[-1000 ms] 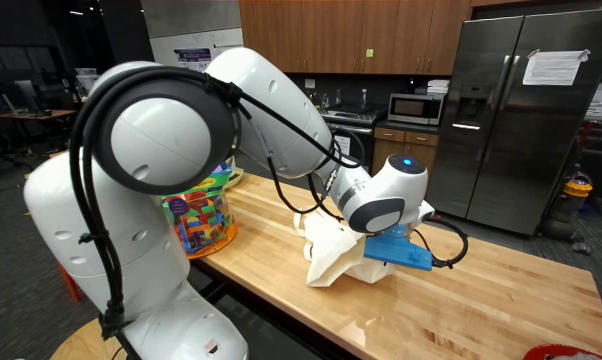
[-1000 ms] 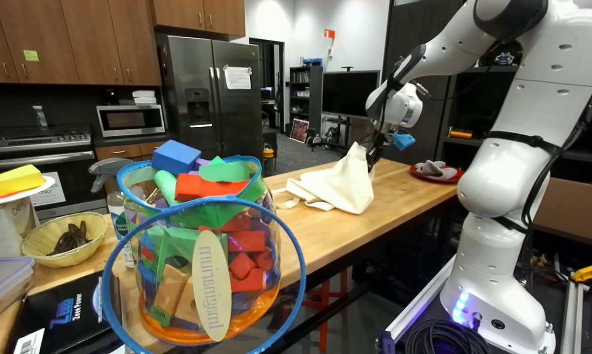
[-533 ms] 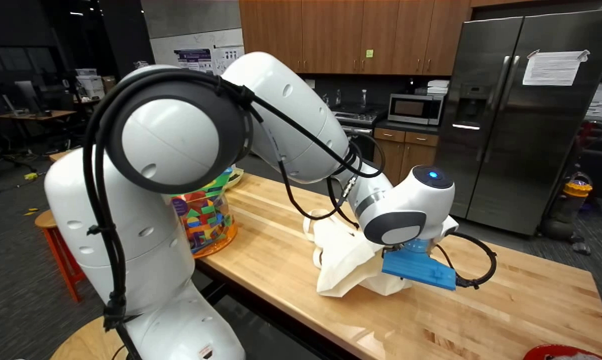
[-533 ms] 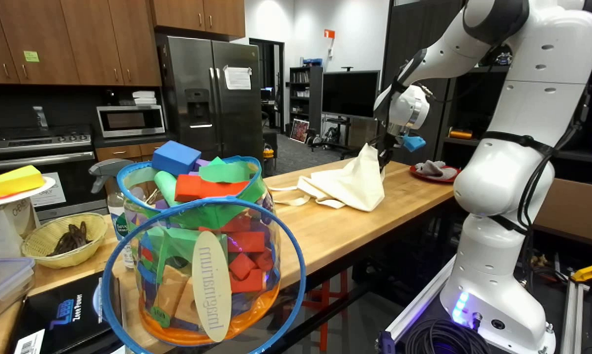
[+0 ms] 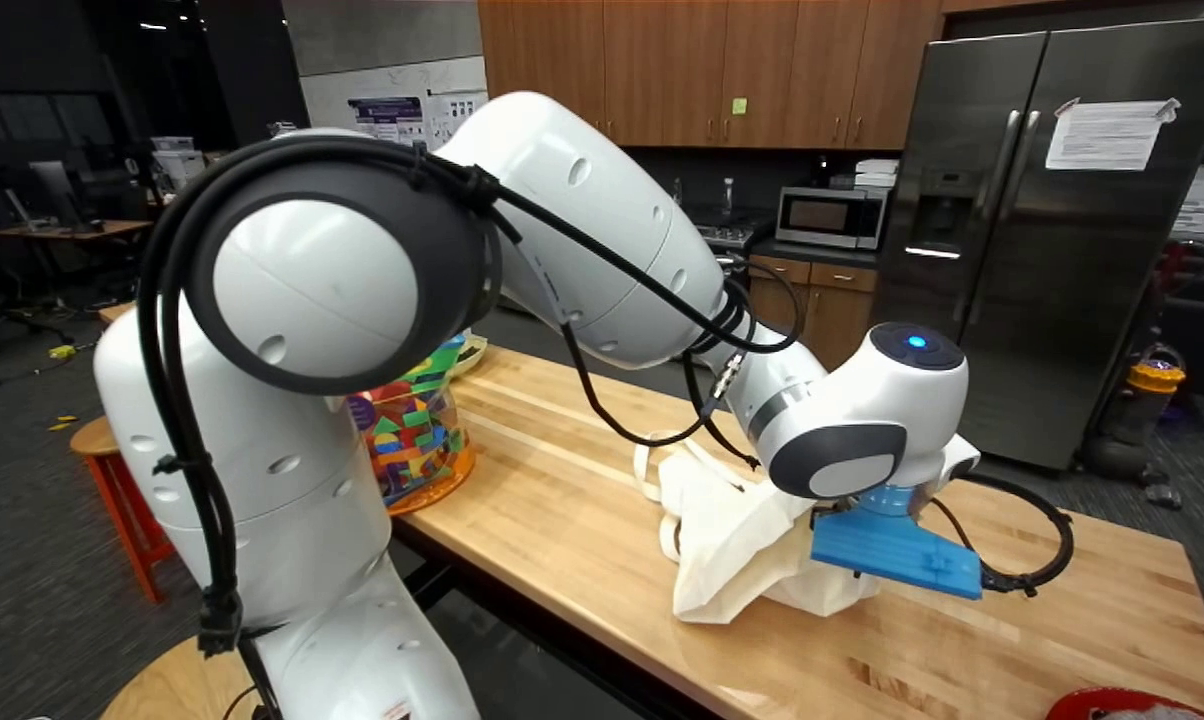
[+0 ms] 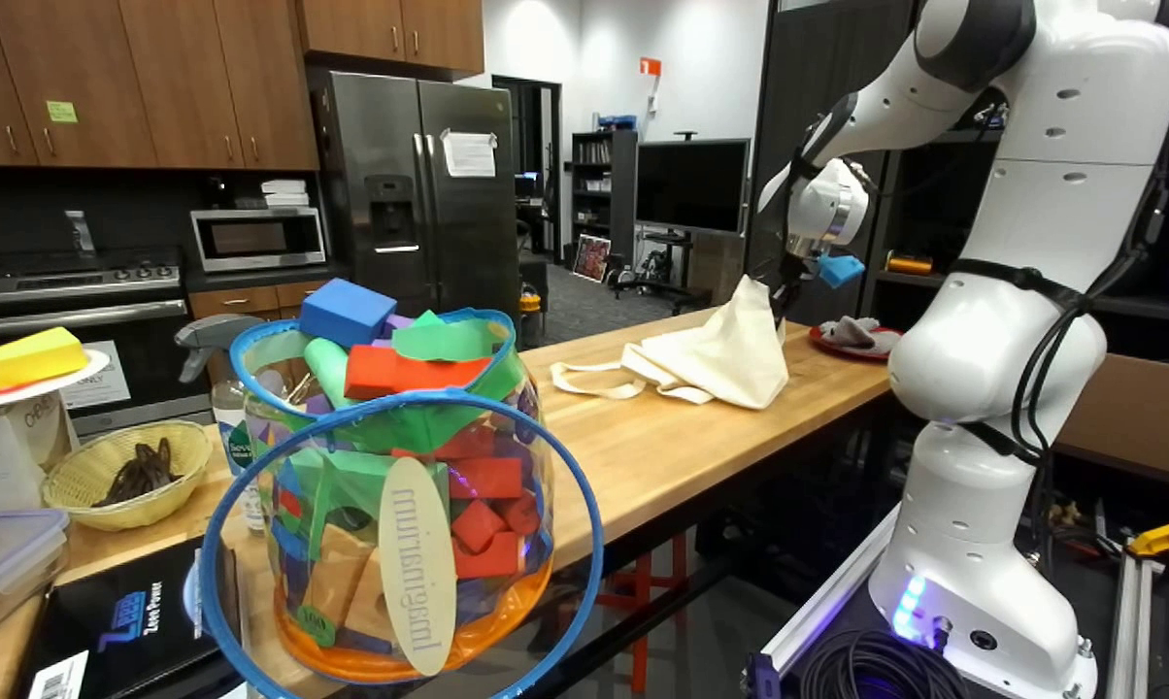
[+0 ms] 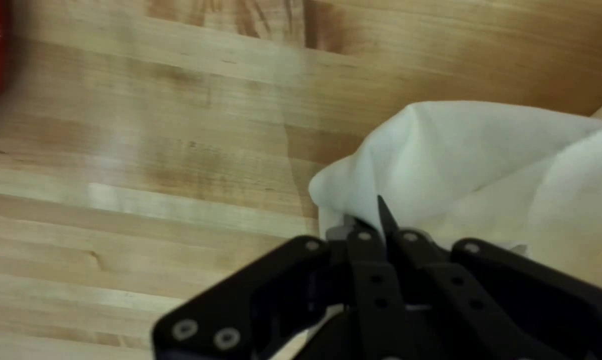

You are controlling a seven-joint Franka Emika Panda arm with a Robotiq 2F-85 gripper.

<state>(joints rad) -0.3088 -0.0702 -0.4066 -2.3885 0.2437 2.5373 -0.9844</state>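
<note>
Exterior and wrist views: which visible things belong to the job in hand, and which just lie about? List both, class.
Job in hand: gripper, cream cloth bag in its grip.
Lying about: toy-block bin, wicker basket, spray bottle, red plate, grey cloth.

Both exterior views overlook the tabletop (image 5: 562, 490), the wrist view nearer.

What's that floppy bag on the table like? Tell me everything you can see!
The bag is creamy white and looks like plain, soft cloth, with creases and no picture that shows. Its body slumps on the wooden table, with one part standing up in a peak beside the robot's fingers, which are shut on a fold of it. Straps of the same colour trail in loose loops at the other end. What's inside, if anything, can't be seen.
</note>
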